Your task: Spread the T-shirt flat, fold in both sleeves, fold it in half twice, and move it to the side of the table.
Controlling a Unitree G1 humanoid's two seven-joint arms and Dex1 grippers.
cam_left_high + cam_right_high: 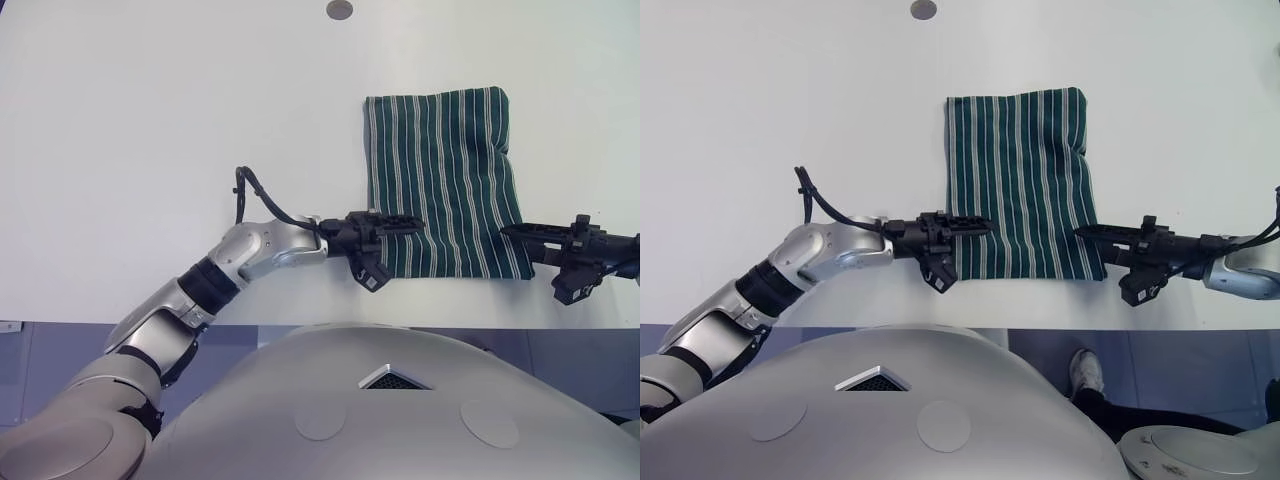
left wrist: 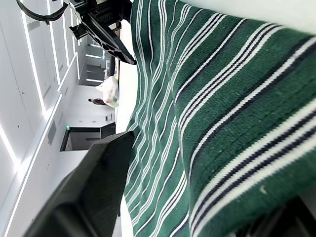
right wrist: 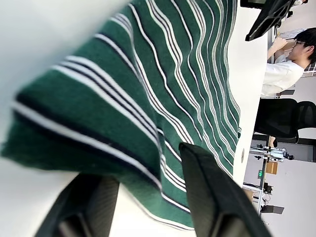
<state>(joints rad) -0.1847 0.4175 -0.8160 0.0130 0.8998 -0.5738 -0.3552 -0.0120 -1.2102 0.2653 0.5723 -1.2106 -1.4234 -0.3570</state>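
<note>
The green T-shirt (image 1: 440, 170) with white stripes lies folded into a neat rectangle on the white table (image 1: 150, 150), right of centre. My left gripper (image 1: 400, 224) is at its near left corner, open, one finger (image 2: 94, 187) standing off the cloth (image 2: 222, 123) that lies between the jaws. My right gripper (image 1: 1090, 233) is at the near right corner, also open. Its two fingers (image 3: 207, 192) are spread on either side of the corner of the fabric (image 3: 148, 89).
A small round grey cap (image 1: 339, 9) sits in the tabletop at the far edge. The table's near edge (image 1: 300, 324) runs just below both grippers. Bare white surface stretches to the left of the shirt.
</note>
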